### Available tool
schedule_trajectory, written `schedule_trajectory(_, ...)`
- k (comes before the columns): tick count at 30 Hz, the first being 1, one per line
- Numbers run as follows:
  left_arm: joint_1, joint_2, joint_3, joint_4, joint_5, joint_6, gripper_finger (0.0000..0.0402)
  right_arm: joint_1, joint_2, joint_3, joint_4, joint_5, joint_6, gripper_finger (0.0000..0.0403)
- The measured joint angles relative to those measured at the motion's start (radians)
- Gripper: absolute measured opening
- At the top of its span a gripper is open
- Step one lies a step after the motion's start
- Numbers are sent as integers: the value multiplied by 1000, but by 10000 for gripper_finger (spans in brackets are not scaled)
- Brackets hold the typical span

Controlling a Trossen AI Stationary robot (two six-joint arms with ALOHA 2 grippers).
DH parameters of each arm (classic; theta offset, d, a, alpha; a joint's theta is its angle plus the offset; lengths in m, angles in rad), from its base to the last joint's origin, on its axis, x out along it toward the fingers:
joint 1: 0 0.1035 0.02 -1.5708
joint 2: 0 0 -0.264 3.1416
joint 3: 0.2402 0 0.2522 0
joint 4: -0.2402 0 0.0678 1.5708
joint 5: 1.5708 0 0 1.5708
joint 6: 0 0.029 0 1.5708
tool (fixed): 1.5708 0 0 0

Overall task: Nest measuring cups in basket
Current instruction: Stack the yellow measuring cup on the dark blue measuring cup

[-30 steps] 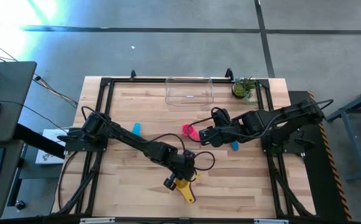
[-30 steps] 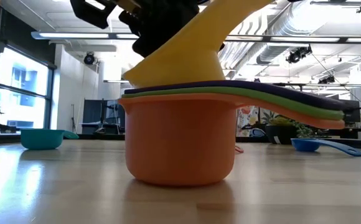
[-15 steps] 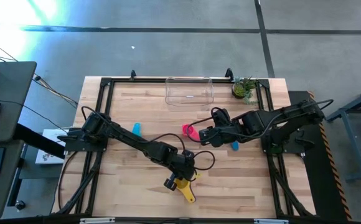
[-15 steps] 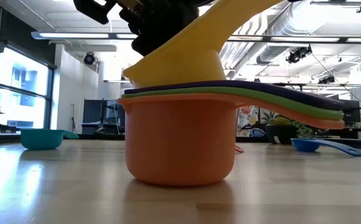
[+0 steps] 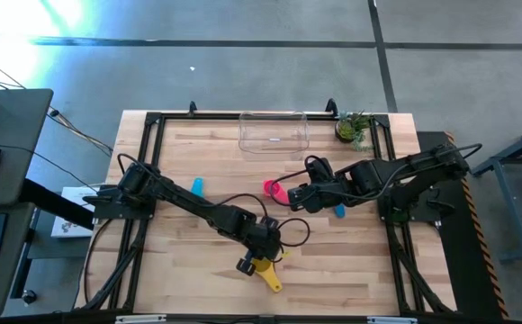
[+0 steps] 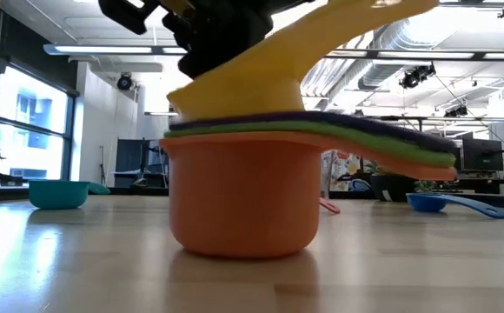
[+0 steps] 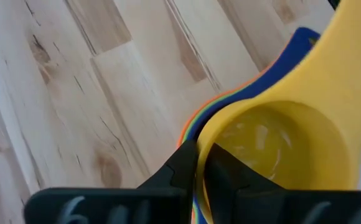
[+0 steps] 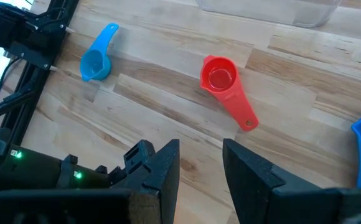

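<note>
The left gripper pinched the rim of the yellow cup, seated in the stacked cups far from the basket, while the right gripper, fingers spread, hovered nearer the basket above the red-pink cup.

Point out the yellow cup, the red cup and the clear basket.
yellow cup [image 7: 274, 143], left wrist view, inside of its bowl
red cup [image 8: 218, 76], right wrist view, inside of its bowl
clear basket [image 5: 273, 133], high view, its floor

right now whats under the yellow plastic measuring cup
The yellow plastic measuring cup sits atop purple, green and orange nested cups, pinched by the left gripper. Their insides are covered.
</note>
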Motion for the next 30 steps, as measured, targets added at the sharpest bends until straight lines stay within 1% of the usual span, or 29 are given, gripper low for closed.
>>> schedule_trajectory(5,0,0,0,-3,-1,2,10,0,0,0,1,-3,-2,114)
schedule_trajectory(8,0,0,0,-3,-1,16,13,0,0,0,2,-5,-2,114)
schedule_trajectory(11,3,0,0,-3,-1,-2,35,0,0,0,2,-5,-2,114)
schedule_trajectory(17,6,0,0,-6,0,-21,99,0,0,0,2,-8,-2,114)
schedule_trajectory(20,6,0,0,-6,24,-40,122,0,0,0,2,-9,-2,114)
schedule_trajectory(24,6,0,0,-7,33,-72,134,0,0,0,3,-9,-2,114)
schedule_trajectory(28,7,-5,1,-19,33,-85,135,0,0,0,3,-9,-2,114)
schedule_trajectory(30,10,-5,16,-52,34,-96,136,0,0,0,3,-10,-2,114)
